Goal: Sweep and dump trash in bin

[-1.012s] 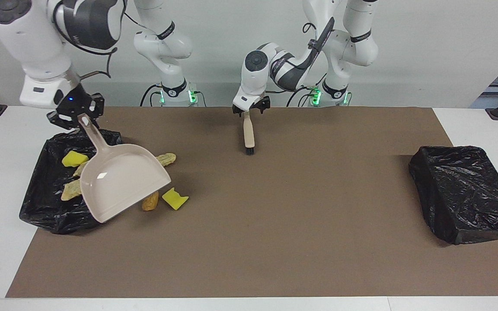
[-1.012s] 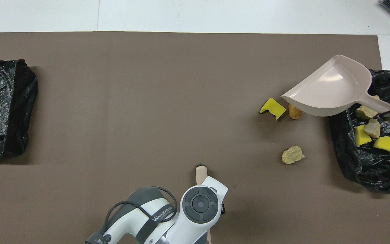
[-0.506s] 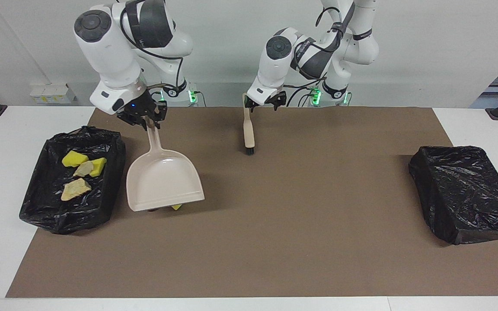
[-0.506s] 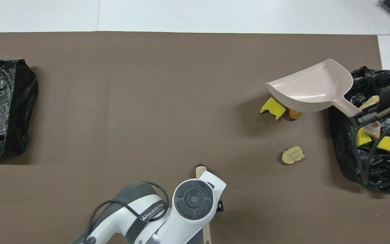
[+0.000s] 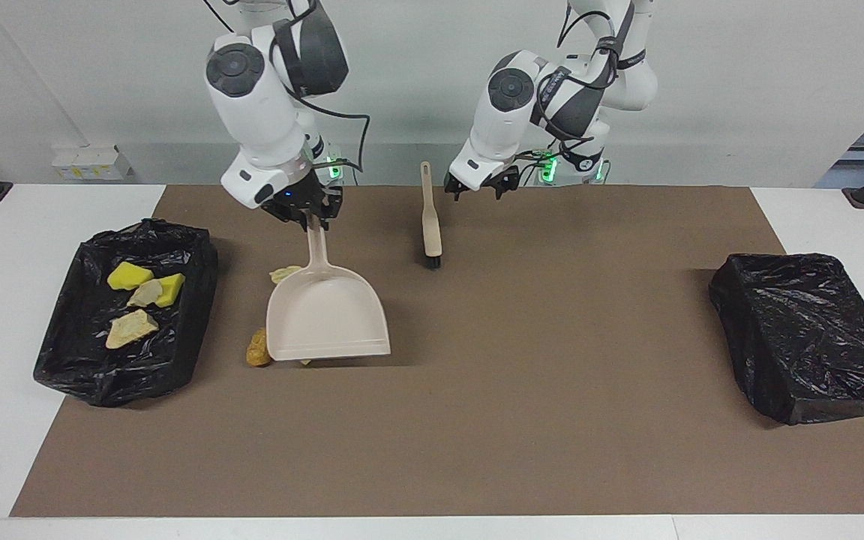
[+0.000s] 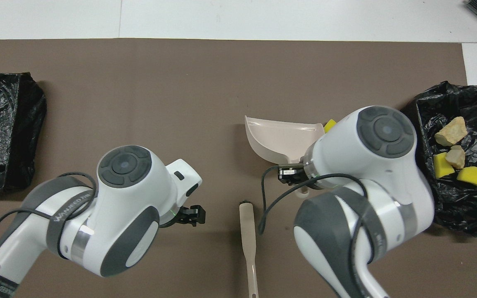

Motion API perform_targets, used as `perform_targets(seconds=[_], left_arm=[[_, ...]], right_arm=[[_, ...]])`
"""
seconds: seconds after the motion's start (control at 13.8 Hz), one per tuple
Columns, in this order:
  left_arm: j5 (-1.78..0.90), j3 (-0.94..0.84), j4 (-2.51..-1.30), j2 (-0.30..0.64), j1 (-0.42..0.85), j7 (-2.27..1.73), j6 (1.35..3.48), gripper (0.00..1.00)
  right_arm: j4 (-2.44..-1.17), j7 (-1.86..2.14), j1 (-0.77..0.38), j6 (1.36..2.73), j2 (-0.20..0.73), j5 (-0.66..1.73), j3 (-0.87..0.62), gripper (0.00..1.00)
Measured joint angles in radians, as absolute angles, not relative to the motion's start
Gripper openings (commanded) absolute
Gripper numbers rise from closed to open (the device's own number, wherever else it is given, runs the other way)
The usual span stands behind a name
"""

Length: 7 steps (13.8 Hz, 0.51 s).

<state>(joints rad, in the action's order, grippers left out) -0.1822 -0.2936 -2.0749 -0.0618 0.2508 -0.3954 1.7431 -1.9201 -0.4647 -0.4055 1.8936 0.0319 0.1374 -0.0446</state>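
Note:
My right gripper (image 5: 315, 216) is shut on the handle of the beige dustpan (image 5: 327, 319), which slopes down to the brown mat with its lip low. A tan lump of trash (image 5: 259, 348) lies beside the pan. A pale lump (image 5: 283, 274) shows at its handle end, and a yellow scrap (image 5: 304, 362) peeks out past the lip. Overhead, the dustpan (image 6: 278, 138) and a yellow chunk (image 6: 329, 124) show past my right arm. The black-lined bin (image 5: 87, 379) at the right arm's end holds several scraps (image 5: 130, 328). My left gripper (image 5: 480, 187) hangs open over the mat beside the brush (image 5: 430, 229).
A second black-lined bin (image 5: 807, 341) sits at the left arm's end of the mat. The brush (image 6: 247, 236) lies flat between my two arms, bristles pointing away from the robots. White table borders the brown mat (image 5: 514, 420).
My right arm swung the dustpan away from the bin and set it down beside the loose scraps toward the mat's middle. My left gripper rose off the brush handle and drew back.

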Motion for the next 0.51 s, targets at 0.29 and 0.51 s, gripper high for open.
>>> perform_targets(seconds=[0.29,0.51], left_arm=[[-0.177,-0.293,-2.078,-0.078,0.125,-0.227,1.69,1.0],[-0.177,-0.293,-2.081,-0.078,0.08,-0.177,1.67,1.0]], right_arm=[[-1.984,-0.594,-0.505,2.068,0.077,0.155,-0.043,0.0],[-2.003,-0.671,-0.565,2.232,0.154,0.156,-0.043,0.01]])
